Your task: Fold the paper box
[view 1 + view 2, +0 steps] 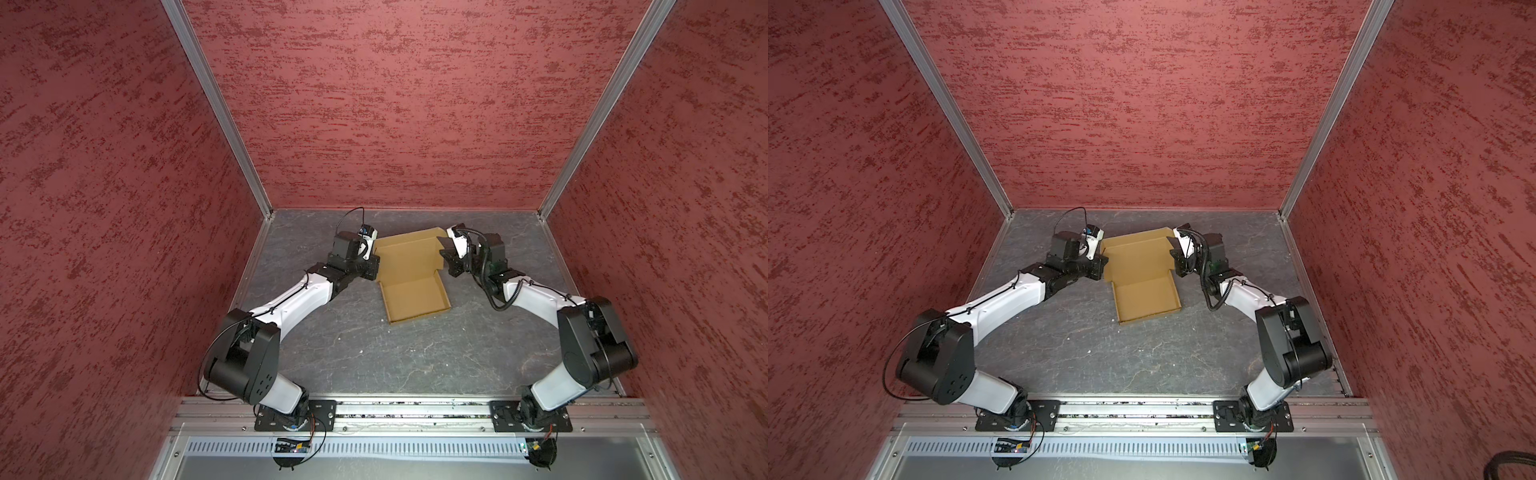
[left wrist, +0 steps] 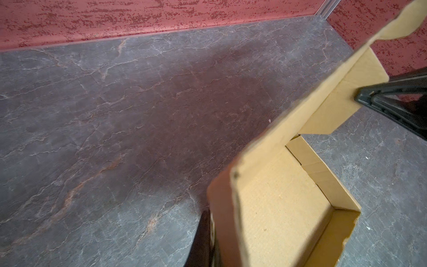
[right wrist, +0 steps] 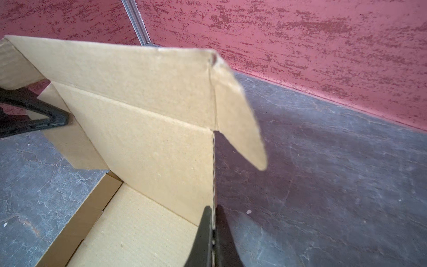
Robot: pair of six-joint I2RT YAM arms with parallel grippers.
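Note:
The paper box (image 1: 415, 299) (image 1: 1144, 299) lies mid-table, plain brown cardboard. Its shallow tray rests on the table with low walls up. The lid panel (image 1: 409, 253) behind the tray is raised at a tilt. My left gripper (image 1: 376, 257) (image 2: 213, 231) is shut on the lid's left side flap (image 2: 221, 208); only one dark finger (image 2: 203, 240) shows. My right gripper (image 1: 445, 254) (image 3: 214, 222) is shut on the lid's right edge, which runs up between its two fingers. A rounded tab (image 3: 238, 120) hangs off the lid's upper corner.
Grey stone-patterned table (image 1: 374, 353) lies inside red textured walls (image 1: 415, 104) on three sides. An aluminium rail (image 1: 415, 409) with both arm bases runs along the front. Each wrist view shows the other gripper's fingers (image 2: 388, 104) (image 3: 41, 115) across the lid.

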